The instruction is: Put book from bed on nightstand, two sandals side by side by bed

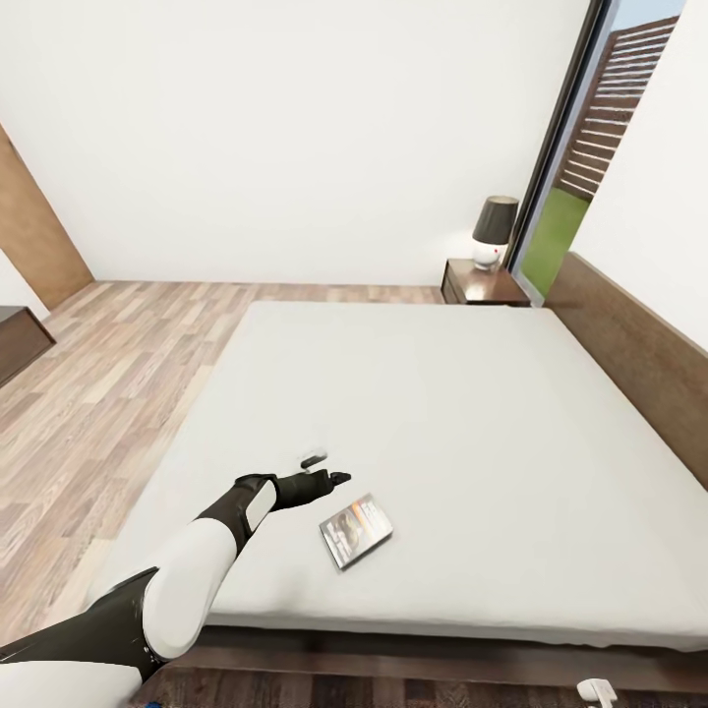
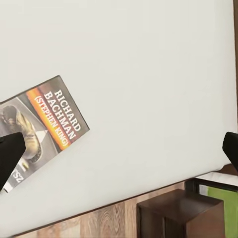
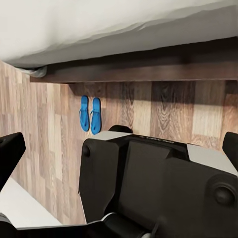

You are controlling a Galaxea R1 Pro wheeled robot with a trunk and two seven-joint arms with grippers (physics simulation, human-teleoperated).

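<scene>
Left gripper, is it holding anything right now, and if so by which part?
Nothing. The left gripper is open above the bed, and the book lies flat beside it, ungrasped.

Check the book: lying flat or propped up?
Flat. The book lies cover-up on the bed, author's name readable in the left wrist view, beside the open left gripper.

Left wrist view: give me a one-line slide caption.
Open left pincer hovering above the book lying flat on the bed, nightstand beyond the mattress edge.
</scene>
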